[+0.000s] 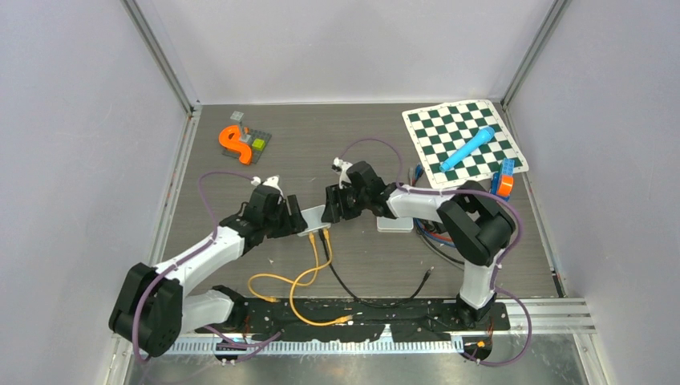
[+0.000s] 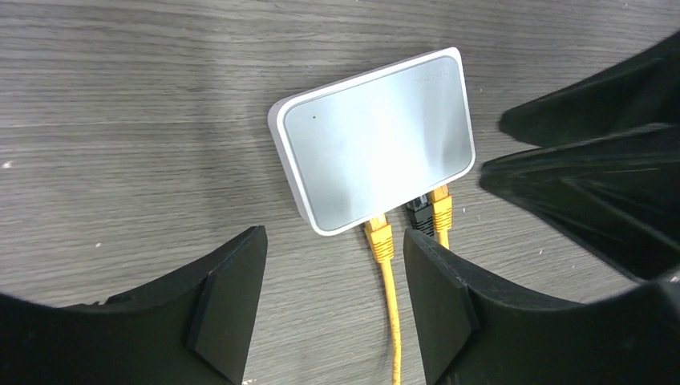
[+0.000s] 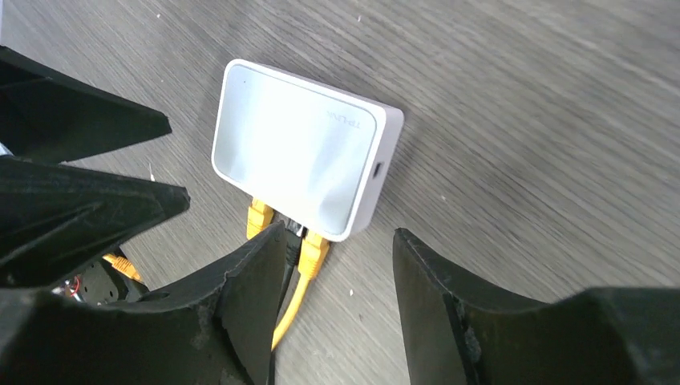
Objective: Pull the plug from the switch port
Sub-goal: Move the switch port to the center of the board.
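The white switch (image 1: 313, 218) lies flat mid-table, between my two grippers. Two yellow plugs (image 2: 378, 238) (image 2: 440, 210) and a black plug (image 2: 418, 215) sit in its near-side ports. My left gripper (image 2: 330, 261) hovers open on the switch's left; one yellow cable runs down between its fingers, untouched. My right gripper (image 3: 341, 257) is open at the switch's right near corner. Its left finger (image 3: 257, 281) stands right beside the yellow plug (image 3: 313, 250) and the black plug (image 3: 294, 233). Neither gripper holds anything.
Yellow cables (image 1: 305, 281) and a black cable (image 1: 377, 297) trail toward the near edge. A second white box (image 1: 394, 223) lies under the right arm. At the back right, a checkered mat (image 1: 449, 128) carries a blue cylinder (image 1: 467, 148). An orange piece (image 1: 234, 143) sits back left.
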`<act>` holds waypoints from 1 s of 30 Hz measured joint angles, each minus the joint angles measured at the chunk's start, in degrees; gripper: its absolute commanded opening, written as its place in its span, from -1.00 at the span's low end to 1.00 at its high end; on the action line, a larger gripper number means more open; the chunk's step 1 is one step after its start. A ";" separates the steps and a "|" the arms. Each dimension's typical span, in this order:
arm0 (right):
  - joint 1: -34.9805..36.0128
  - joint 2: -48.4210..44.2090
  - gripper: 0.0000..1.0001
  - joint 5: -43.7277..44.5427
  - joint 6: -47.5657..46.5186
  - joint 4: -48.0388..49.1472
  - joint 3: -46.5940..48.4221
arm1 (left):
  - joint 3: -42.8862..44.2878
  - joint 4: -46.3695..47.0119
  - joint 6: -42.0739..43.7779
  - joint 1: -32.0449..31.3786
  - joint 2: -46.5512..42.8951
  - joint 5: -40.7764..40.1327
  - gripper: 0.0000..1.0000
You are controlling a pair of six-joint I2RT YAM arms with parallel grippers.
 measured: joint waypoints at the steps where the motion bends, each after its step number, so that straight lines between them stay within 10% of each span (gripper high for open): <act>1: -0.09 -1.38 0.18 0.83 -0.50 -0.98 -0.17 | 0.09 -0.52 0.55 0.00 -0.87 -0.61 0.35; 10: -0.72 -12.46 0.12 3.06 5.60 5.53 -12.68 | 1.68 -4.70 6.32 0.00 -4.17 -4.76 0.38; 30: 1.07 -0.17 0.01 -0.81 30.38 30.64 -19.10 | 10.08 -5.07 23.56 0.00 11.56 0.11 0.36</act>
